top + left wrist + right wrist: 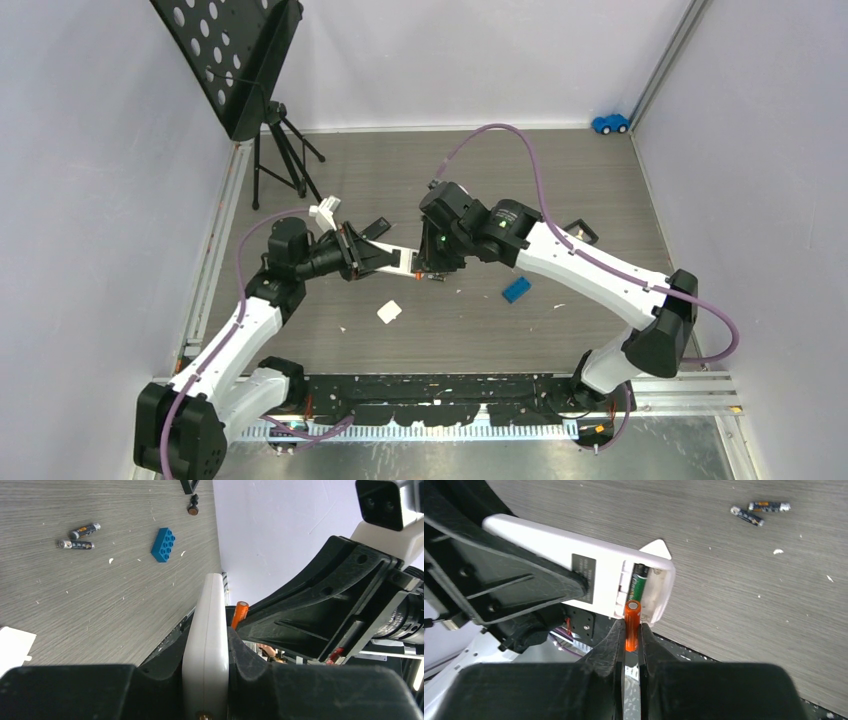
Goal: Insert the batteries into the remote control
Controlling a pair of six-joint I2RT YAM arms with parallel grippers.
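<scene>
My left gripper (206,680) is shut on a white remote control (207,645), gripping it edge-on above the table (600,180). The remote's back (574,565) faces the right wrist camera with its battery bay open, and a green battery (639,582) lies in one slot. An orange battery (632,625) is pinched between the jaws of my right gripper (631,635), its top end at the mouth of the empty slot beside the green one. Two dark batteries (85,530) (75,544) lie on the table. The two grippers meet mid-table, left gripper (365,255) and right gripper (432,268).
A blue block (516,288) lies right of the grippers and a small white cover piece (389,312) lies in front of them. A black music stand (240,60) stands back left. A blue toy car (610,123) sits in the far right corner.
</scene>
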